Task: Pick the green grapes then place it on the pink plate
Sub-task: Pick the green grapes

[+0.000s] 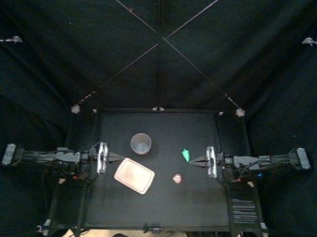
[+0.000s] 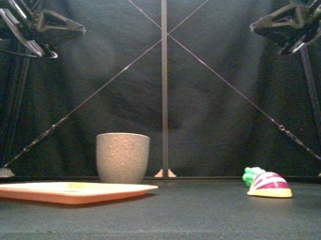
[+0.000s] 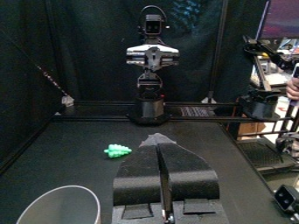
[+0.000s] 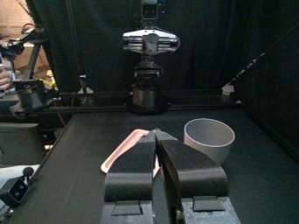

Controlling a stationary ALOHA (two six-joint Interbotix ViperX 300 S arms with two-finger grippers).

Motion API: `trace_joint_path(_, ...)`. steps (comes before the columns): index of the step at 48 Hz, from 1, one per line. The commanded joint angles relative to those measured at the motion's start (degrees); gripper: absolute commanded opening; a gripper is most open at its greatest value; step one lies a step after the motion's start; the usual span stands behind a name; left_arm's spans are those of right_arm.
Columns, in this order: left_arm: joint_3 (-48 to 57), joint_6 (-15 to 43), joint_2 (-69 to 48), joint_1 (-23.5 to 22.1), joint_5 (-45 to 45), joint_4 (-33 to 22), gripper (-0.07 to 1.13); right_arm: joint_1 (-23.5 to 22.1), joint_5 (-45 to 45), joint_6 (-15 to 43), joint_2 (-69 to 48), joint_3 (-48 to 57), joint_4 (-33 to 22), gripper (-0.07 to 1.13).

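Left gripper (image 3: 162,144) and right gripper (image 4: 158,134) both pressed together at the table's sides. Left wrist catches the green grapes (image 3: 117,150), right wrist the pink plate (image 4: 122,150).

This is a robot test booth in a lab rather than a home or kitchen: a small black table (image 1: 161,199) stands closed in by black curtains (image 1: 148,56) at the back and sides. A black left arm (image 1: 50,156) and right arm (image 1: 266,160) are mounted at its two sides. On the table lie only props: a pink tray (image 1: 135,174), a grey cup (image 1: 141,143), a green toy (image 1: 184,155) and a pink-and-white striped toy.
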Motion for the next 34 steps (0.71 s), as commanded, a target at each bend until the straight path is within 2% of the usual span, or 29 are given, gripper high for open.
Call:
trace_joint_path(1, -2.02, 0.09, 0.7, 1.23, 2.81, -0.09, 0.21, -0.97, 0.79, 0.26, 1.49, -0.26, 0.44, 0.1)
trace_joint_path(12, -3.34, 0.18, 0.7, 3.34, 10.37, -0.09, 0.21, -4.75, 8.53, 2.11, 6.33, -2.02, 3.78, 0.13)
trace_joint_path(19, -4.22, 0.18, 0.53, 4.48, 13.62, -0.09, 0.21, -8.44, 14.59, 2.46, 10.46, -4.13, 8.0, 0.22)
trace_joint_path(25, -4.04, 0.18, 0.18, 4.57, 14.5, 0.09, 0.21, -11.95, 19.34, 2.37, 13.62, -5.27, 13.8, 0.41)
trace_joint_path(34, -4.31, 0.18, 0.18, 4.66, 14.59, 0.0, 0.21, -17.05, 22.06, 2.29, 17.58, -3.87, 18.54, 0.82)
